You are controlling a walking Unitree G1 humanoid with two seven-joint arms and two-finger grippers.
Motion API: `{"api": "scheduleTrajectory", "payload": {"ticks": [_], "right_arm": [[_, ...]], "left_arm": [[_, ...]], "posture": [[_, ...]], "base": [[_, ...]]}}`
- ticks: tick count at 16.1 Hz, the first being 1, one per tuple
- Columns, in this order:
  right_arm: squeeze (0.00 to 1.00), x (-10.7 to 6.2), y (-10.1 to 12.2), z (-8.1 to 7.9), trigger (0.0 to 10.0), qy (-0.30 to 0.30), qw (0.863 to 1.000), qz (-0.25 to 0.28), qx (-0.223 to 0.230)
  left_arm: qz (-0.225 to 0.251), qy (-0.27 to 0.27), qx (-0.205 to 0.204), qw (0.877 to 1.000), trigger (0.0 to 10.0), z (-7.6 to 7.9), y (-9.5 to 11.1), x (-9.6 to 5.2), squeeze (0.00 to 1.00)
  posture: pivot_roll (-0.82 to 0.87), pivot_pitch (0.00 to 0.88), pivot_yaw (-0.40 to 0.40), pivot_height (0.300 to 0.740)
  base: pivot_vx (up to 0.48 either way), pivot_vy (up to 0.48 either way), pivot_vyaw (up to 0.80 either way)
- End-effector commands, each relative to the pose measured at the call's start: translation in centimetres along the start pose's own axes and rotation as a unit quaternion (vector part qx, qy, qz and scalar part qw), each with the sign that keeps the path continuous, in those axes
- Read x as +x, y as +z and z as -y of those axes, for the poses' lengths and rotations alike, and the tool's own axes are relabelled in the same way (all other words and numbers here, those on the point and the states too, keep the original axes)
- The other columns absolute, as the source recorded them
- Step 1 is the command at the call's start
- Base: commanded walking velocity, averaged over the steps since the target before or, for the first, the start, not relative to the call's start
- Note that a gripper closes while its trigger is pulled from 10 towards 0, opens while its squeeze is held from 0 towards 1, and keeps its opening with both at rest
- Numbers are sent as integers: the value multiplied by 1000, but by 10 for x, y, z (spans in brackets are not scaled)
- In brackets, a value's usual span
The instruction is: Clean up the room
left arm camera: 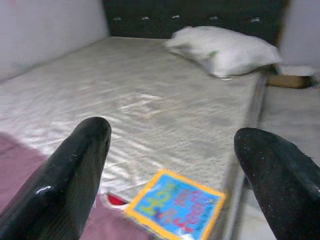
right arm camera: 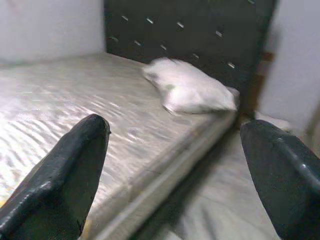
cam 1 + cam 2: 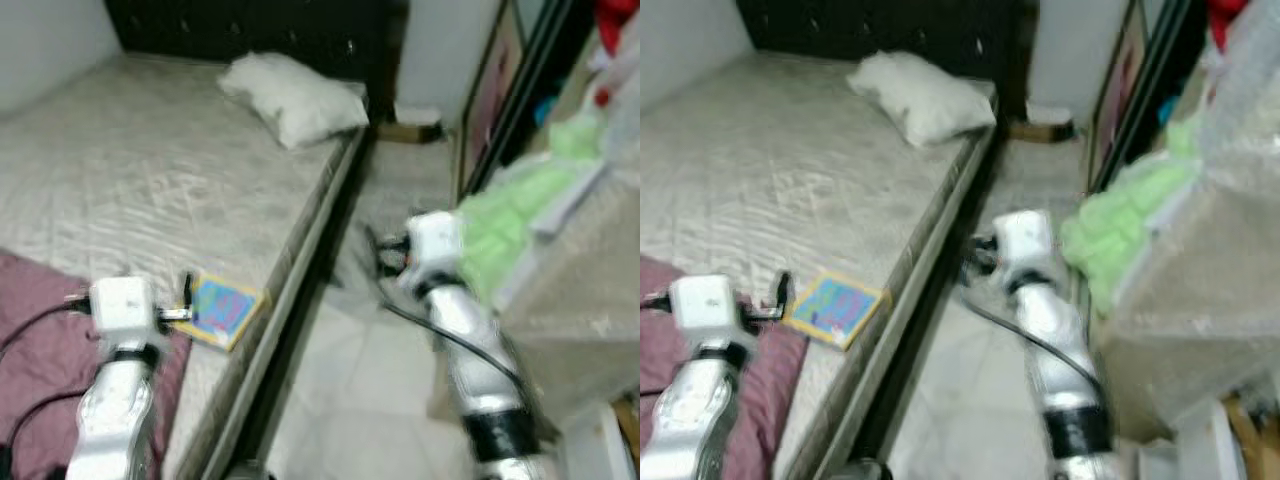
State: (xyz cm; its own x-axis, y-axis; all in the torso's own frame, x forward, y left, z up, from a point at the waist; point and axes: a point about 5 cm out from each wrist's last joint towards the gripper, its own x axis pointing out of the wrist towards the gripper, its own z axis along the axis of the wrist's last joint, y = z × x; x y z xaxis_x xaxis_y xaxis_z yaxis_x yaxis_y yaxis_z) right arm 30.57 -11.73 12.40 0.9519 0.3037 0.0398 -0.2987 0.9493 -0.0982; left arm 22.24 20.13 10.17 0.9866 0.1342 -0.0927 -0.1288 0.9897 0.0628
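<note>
A robot's head camera looks down along a bed point(image 3: 150, 170) covered with a pale, shiny mattress, with a strip of floor point(image 3: 350, 400) running beside it. A colourful picture book point(image 3: 222, 308), blue with a yellow border, lies near the bed's edge at about seven o'clock in the head view, beside a maroon blanket point(image 3: 40, 350). The left gripper point(image 1: 172, 165) hovers just short of the book with its two black fingers spread wide apart and nothing between them; in the left wrist view the book sits low between the fingers. The right gripper point(image 2: 175, 170) is held out over the floor beside the bed, also wide apart and empty, pointing toward a white pillow point(image 3: 295, 95) at twelve o'clock near the dark headboard point(image 3: 250, 30). The step in hand appears to be an approach to the book, a loose item on the bed. The next move likely calls for turning left to face the bed and blanket, with the grippers still held up. At three o'clock stands a plastic-wrapped bulky thing point(image 3: 580, 290) with green fabric point(image 3: 510, 220) piled against it; the blur makes it hard to say whether this is a container. A small cardboard box point(image 3: 410, 130) sits on the floor at one o'clock, contents hidden.
</note>
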Motion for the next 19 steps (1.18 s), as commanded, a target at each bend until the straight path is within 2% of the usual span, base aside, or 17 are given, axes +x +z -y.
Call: {"api": "scheduleTrajectory", "payload": {"ticks": [1, 11, 19], "right_arm": [[0, -2, 0, 9, 10000, -8, 1000, -1, -6], [0, -1, 1, 1, 10000, 16, 1000, 3, -1], [0, 4, 3, 1, 10000, 15, 1000, 8, 1]], "left_arm": [[5, -5, -1, 1000, 10000, 3, 3, 0, 0], [8, -16, -3, 1000, 10000, 6, 3, 2, 0], [9, -17, -3, 1000, 10000, 6, 3, 4, 0]], "posture": [[-38, 7, 7, 740], [-35, 6, 3, 740], [-34, 0, 2, 740]], "base": [[0, 0, 800], [0, 0, 800], [0, 0, 800]]}}
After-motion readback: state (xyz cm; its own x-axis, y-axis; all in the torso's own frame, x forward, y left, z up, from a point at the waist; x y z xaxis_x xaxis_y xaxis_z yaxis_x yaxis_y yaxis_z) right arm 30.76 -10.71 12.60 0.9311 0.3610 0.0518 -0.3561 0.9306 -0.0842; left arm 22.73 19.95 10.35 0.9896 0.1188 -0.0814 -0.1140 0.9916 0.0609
